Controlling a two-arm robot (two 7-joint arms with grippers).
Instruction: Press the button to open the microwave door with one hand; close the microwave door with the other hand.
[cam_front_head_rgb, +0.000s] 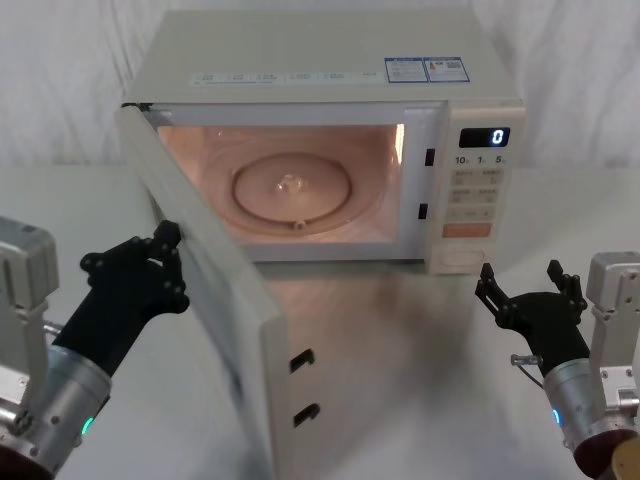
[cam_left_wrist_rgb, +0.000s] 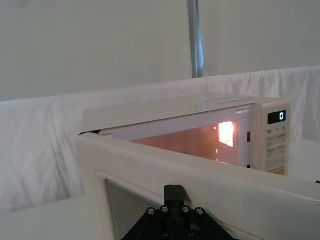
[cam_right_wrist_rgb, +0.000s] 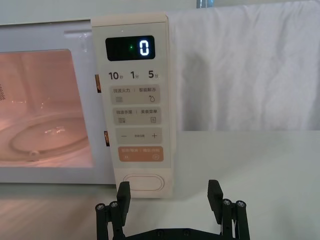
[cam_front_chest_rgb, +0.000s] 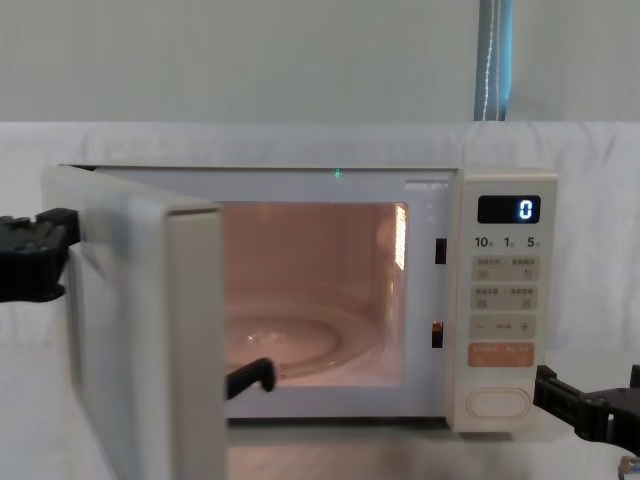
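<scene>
Cream microwave door (cam_front_head_rgb: 215, 300) open | left tool (cam_front_head_rgb: 165, 262) touching outside | right tool (cam_right_wrist_rgb: 170, 197) open before button (cam_right_wrist_rgb: 143, 183)

Cream microwave door (cam_front_head_rgb: 215, 300), cream button (cam_right_wrist_rgb: 143, 182), orange-lit cavity (cam_front_head_rgb: 300, 180)

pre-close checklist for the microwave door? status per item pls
1. Microwave door swung open, cavity lit: ok.
2. Left gripper against the door's outer face, placed to push: ok.
3. Firm contact with the door: cannot tell.
4. Right gripper open, in front of the button and apart from it: ok.
5. Nothing in the door's closing path; only the glass turntable is inside: ok.
6. Display reads 0, not running: ok.
</scene>
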